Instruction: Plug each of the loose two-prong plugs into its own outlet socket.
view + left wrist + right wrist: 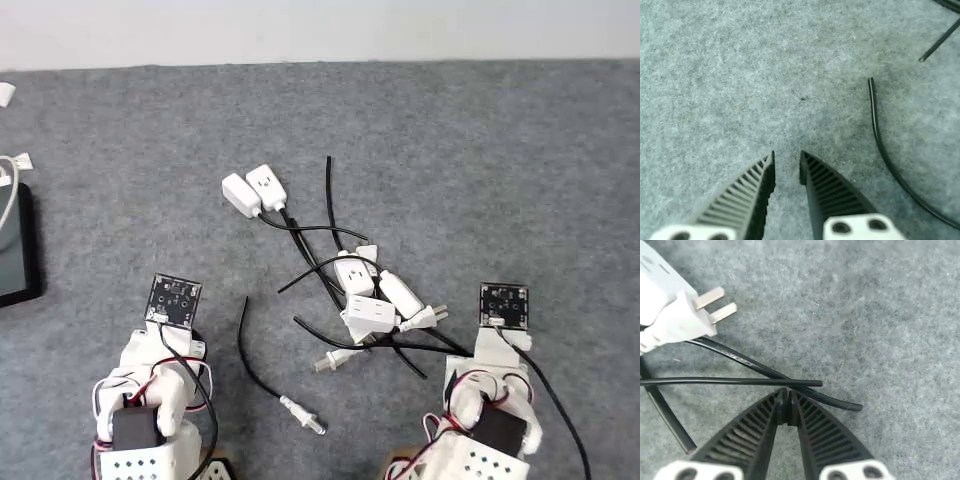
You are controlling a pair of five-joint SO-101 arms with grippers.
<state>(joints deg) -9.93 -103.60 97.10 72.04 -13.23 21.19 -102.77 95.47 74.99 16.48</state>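
1. By the look of it the job is at its very start. No plug sits in a socket, and both arms are at the near edge of the grey mat [480, 130] with nothing picked up.
2. The left gripper [786, 161] hangs over bare mat, claw spread a little with nothing in it. The right gripper [787, 396] has its claw pressed together on nothing, its tips just by two crossing cords [730, 382].
3. I count three loose plugs.
   - The near plug [303, 413] lies between the arms on the end of a curling cord [240, 345].
   - The middle plug [335, 361] lies a little farther off, at the near edge of the tangle.
   - The right plug [405, 297] lies against the tangle, prongs pointing right, just beyond the right gripper.
4. The far sockets [266, 186] lie side by side, far and left of centre. The tangled sockets [370, 313] sit among the cords in the middle.
5. My guess for the next move is that the right claw opens and comes down on the right plug's body, leaving the prongs free. The other arm will likely need to steady a socket.
6. The cords are the obstacle. They cross one another and the middle sockets, so pulling one plug may drag its neighbours.
7. A dark screen [15, 250] at the left edge lies well apart from all this.
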